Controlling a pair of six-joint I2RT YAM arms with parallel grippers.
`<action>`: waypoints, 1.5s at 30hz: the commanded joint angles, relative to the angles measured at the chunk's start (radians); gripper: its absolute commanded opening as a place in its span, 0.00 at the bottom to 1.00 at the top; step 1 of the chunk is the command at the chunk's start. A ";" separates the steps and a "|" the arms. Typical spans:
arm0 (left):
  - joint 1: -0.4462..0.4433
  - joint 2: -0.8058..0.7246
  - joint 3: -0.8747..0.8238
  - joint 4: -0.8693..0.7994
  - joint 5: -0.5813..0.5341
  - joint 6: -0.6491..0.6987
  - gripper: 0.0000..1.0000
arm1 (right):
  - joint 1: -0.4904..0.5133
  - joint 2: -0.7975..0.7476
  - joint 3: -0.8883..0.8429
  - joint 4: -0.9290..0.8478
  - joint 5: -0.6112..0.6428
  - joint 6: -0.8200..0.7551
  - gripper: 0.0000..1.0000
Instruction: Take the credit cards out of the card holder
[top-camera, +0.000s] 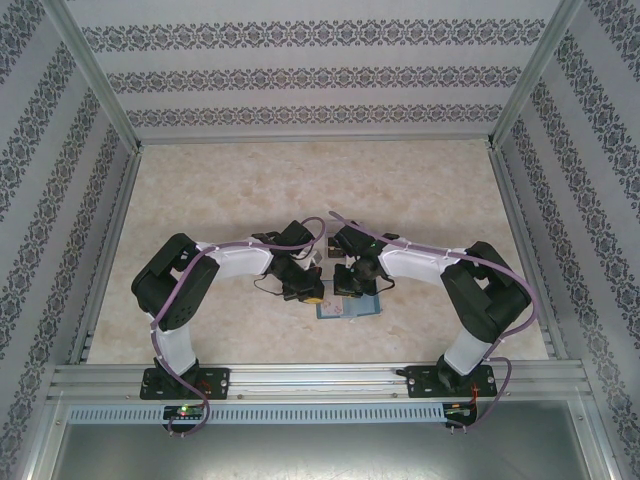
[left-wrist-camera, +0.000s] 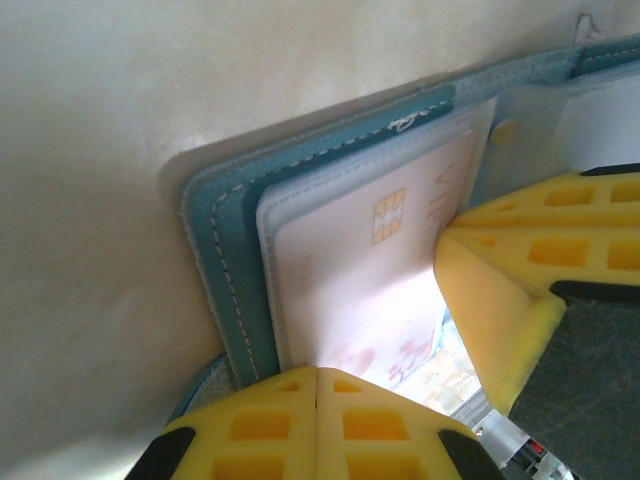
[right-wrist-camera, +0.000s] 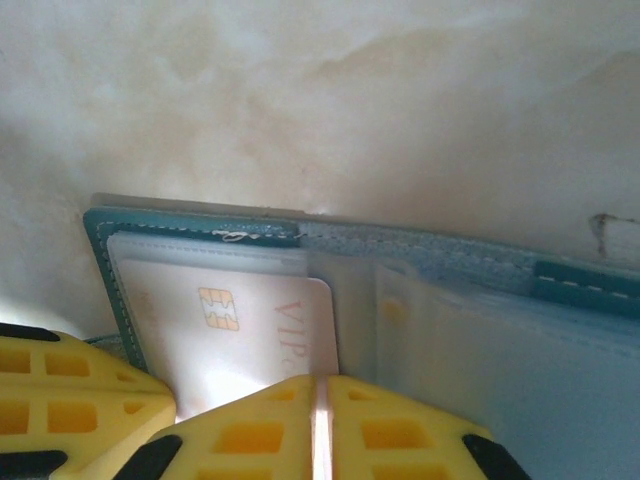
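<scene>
- Left claw (left-wrist-camera: 318, 385): jaws pressed shut, tips at the near edge of the card holder (left-wrist-camera: 225, 235).
- Right claw (right-wrist-camera: 320, 388): jaws almost together, only a thin slit between. Its tips sit on the near edge of the credit card (right-wrist-camera: 262, 318); whether they pinch it I cannot tell.
- The card lies chip up in a clear sleeve (right-wrist-camera: 205, 250) of the open holder.
- The holder lies flat on the pale table (right-wrist-camera: 330, 90).

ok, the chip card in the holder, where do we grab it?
Likely the long edge nearest the fold, where the card pokes out of its clear sleeve; the other edges sit inside. Come in low from the fold side of the holder, since it lies flat.
</scene>
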 joint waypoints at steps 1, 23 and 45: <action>-0.009 -0.008 -0.004 -0.032 -0.031 0.028 0.00 | 0.010 0.023 -0.023 0.055 -0.050 0.015 0.12; -0.008 -0.043 -0.009 -0.056 -0.061 0.029 0.05 | 0.024 0.024 0.027 -0.097 0.118 -0.022 0.32; -0.008 -0.019 -0.021 -0.055 -0.077 0.032 0.00 | 0.043 0.013 0.041 -0.140 0.172 -0.045 0.33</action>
